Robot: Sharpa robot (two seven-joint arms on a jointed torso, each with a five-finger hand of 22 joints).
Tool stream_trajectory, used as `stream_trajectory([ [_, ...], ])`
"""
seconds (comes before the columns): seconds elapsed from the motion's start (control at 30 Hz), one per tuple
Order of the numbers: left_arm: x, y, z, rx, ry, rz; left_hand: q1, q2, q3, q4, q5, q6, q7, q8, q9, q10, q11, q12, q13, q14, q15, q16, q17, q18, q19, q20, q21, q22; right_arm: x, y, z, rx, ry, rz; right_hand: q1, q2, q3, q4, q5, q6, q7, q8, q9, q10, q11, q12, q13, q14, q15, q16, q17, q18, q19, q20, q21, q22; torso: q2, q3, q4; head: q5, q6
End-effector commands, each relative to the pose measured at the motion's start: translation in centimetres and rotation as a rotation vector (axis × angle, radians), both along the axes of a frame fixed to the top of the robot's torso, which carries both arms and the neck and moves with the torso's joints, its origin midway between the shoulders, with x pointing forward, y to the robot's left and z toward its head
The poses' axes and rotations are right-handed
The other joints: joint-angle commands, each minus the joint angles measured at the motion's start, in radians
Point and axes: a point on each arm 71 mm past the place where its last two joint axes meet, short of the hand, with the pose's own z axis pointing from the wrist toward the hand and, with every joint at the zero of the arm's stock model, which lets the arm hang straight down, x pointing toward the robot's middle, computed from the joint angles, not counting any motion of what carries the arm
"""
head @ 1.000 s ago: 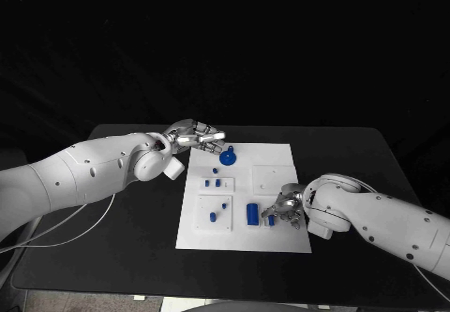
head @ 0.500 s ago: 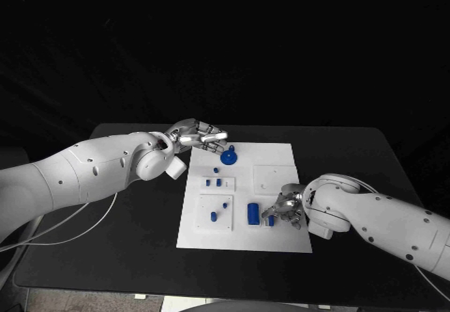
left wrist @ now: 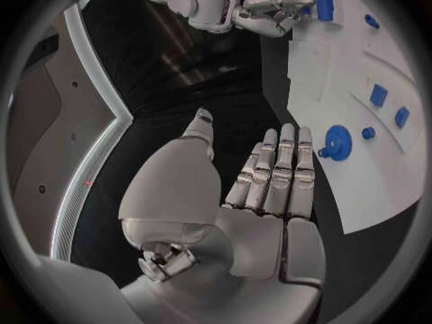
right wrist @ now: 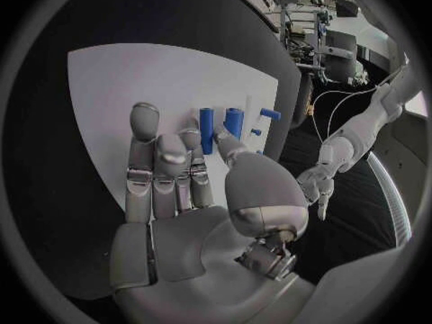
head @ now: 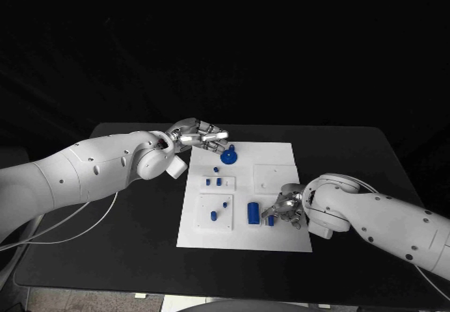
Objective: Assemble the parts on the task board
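Note:
The white task board [head: 277,162] lies mid-table. My left hand [head: 199,137] hovers at its far left corner, fingers straight [left wrist: 274,169] and holding nothing. Just past them a round blue part [head: 228,156] [left wrist: 338,142] lies on the board. At the near right, my right hand [head: 284,210] [right wrist: 180,187] pinches a slim blue peg [head: 271,220] [right wrist: 207,129] between thumb and a finger, low on the board. A thicker blue cylinder [head: 252,213] [right wrist: 234,121] stands right beside it.
Small blue parts [head: 218,182] sit mid-board, and two more [head: 218,212] lie on the near-left panel. A blank raised panel [head: 275,177] is on the right. Black table [head: 356,156] surrounds the board. A white cable [head: 84,227] trails at the left.
The left hand has not moved. The right hand and the blue peg stay where they were.

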Motion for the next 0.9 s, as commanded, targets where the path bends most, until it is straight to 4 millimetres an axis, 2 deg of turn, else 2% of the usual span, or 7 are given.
stream_trajectory([
  [0.03,-0.07,-0.29,0.03,-0.006,-0.001,-0.018,0.002,0.007,0.002,0.006,-0.002,0.003,-0.001,0.0,0.001,-0.005,0.002,-0.003,0.0,0.002,-0.001,-0.005,-0.001,-0.01,0.002,-0.001,0.0,0.001,-0.42,0.39,-0.51,-0.004,0.018,0.028,0.0,-0.008,-0.017,0.005,-0.005,-0.004,0.004,-0.002,-0.004,0.005,0.0,-0.005,-0.001,0.001,-0.004,-0.004,0.002,-0.019,0.037,-0.009,-0.007,-0.002,0.0,-0.0001,0.0002,-0.001,0.001],
  [0.27,-0.06,-0.3,0.03,-0.005,-0.001,-0.018,0.002,0.007,0.002,0.006,-0.002,0.003,-0.001,0.0,0.001,-0.005,0.002,-0.003,0.0,0.002,-0.001,-0.005,-0.001,-0.01,0.002,-0.001,0.0,0.001,-0.41,0.37,-0.5,-0.001,0.015,0.027,-0.002,-0.008,-0.083,0.023,-0.005,-0.005,0.006,-0.002,-0.002,0.006,0.001,-0.006,0.0,0.002,-0.003,-0.006,0.003,-0.018,0.037,-0.008,-0.006,-0.001,0.0,-0.0003,0.0004,-0.002,0.001],
  [0.37,-0.06,-0.3,0.03,-0.005,-0.001,-0.018,0.002,0.007,0.002,0.006,-0.002,0.003,-0.001,0.0,0.001,-0.005,0.002,-0.003,0.0,0.002,-0.001,-0.005,-0.001,-0.01,0.002,-0.001,0.0,0.001,-0.4,0.32,-0.51,-0.001,0.015,0.025,0.015,0.005,-0.131,0.032,-0.005,-0.006,0.007,-0.002,-0.001,0.006,0.001,-0.009,0.0,0.002,-0.002,-0.008,0.005,-0.017,0.038,-0.008,-0.006,-0.001,0.0,-0.0003,0.0004,-0.002,0.001],
  [0.6,-0.05,-0.31,0.03,-0.005,-0.001,-0.019,0.002,0.007,0.002,0.006,-0.002,0.003,-0.001,0.0,0.001,-0.005,0.002,-0.003,0.0,0.002,-0.001,-0.005,-0.001,-0.01,0.002,-0.001,0.0,0.001,-0.4,0.18,-0.5,0.0,0.012,0.021,0.013,0.003,-0.146,0.035,-0.005,-0.006,0.007,-0.002,0.0,0.006,0.002,-0.009,0.0,0.002,-0.002,-0.008,0.005,-0.017,0.037,-0.008,-0.007,-0.001,0.0,-0.0003,0.0007,-0.003,0.0],
  [0.63,-0.05,-0.3,0.02,-0.005,-0.001,-0.019,0.002,0.007,0.002,0.006,-0.002,0.003,-0.001,0.0,0.001,-0.005,0.002,-0.003,0.0,0.002,-0.001,-0.005,-0.001,-0.01,0.002,-0.001,0.0,0.001,-0.39,0.14,-0.49,0.001,0.01,0.02,0.024,0.011,-0.17,0.04,-0.005,-0.007,0.007,-0.002,0.001,0.006,0.002,-0.01,0.001,0.003,-0.002,-0.01,0.006,-0.017,0.038,-0.008,-0.007,-0.001,0.0,-0.0003,0.0007,-0.003,0.0],
  [0.9,-0.05,-0.24,0.02,-0.003,0.0,-0.018,0.003,0.006,0.001,0.004,-0.002,0.004,-0.001,0.0,0.001,-0.005,0.002,-0.002,0.0,0.001,-0.001,-0.005,-0.001,-0.01,0.002,-0.001,0.0,0.001,-0.4,-0.39,-0.33,0.031,-0.002,0.011,0.037,0.016,-0.166,0.033,-0.005,-0.009,0.007,-0.003,0.0,0.007,0.001,-0.009,0.002,0.003,-0.003,-0.011,0.007,-0.016,0.038,-0.008,-0.008,-0.001,0.001,0.0006,0.0008,-0.002,0.0],
])
